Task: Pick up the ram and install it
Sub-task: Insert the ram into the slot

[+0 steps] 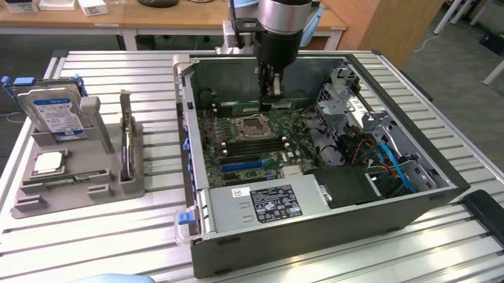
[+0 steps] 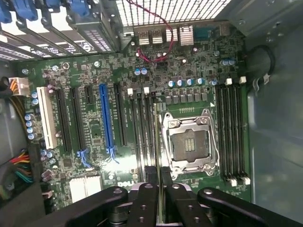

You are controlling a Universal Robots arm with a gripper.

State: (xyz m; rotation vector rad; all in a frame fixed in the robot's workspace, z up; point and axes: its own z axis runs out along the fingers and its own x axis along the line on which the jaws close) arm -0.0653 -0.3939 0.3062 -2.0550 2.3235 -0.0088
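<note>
My gripper [image 1: 272,99] is down inside the open computer case [image 1: 441,177], over the motherboard [image 1: 252,147]. It is shut on the ram [image 1: 238,108], a long thin green stick held level just above the board. In the wrist view the ram [image 2: 156,137] is seen edge-on as a thin line running out from between the black fingers [image 2: 147,177]. It lies along the black memory slots [image 2: 142,127] beside the empty CPU socket [image 2: 189,142]. Whether its edge touches a slot cannot be told.
A grey tray [image 1: 94,159] at the exterior view's left holds a hard drive [image 1: 55,112], a silver CPU chip [image 1: 47,162], another green stick [image 1: 67,177] and an upright card [image 1: 126,135]. Inside the case are a power supply [image 1: 268,203], a drive cage [image 1: 346,100] and cables [image 1: 390,162].
</note>
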